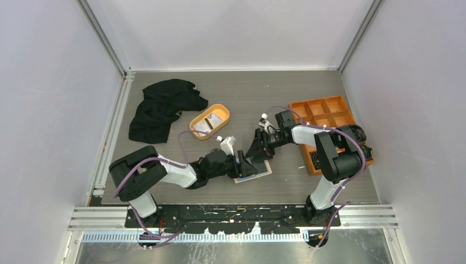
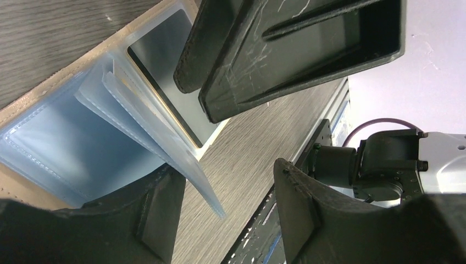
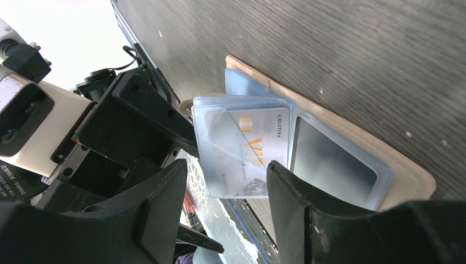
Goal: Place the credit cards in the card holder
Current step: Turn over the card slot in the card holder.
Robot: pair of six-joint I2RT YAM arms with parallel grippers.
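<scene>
Left claw spread, straddling a clear sleeve of the open holder beneath it. Right claw spread likewise, a sleeved card in its gap; contact I cannot tell. Grey wood-grain table, white walls. From above, arms hide most of the holder.

We are counting one card holder beneath the left tool and right tool, one card before the right tool, one oval tray beyond the left tool, one compartmented box, one black cloth.
</scene>
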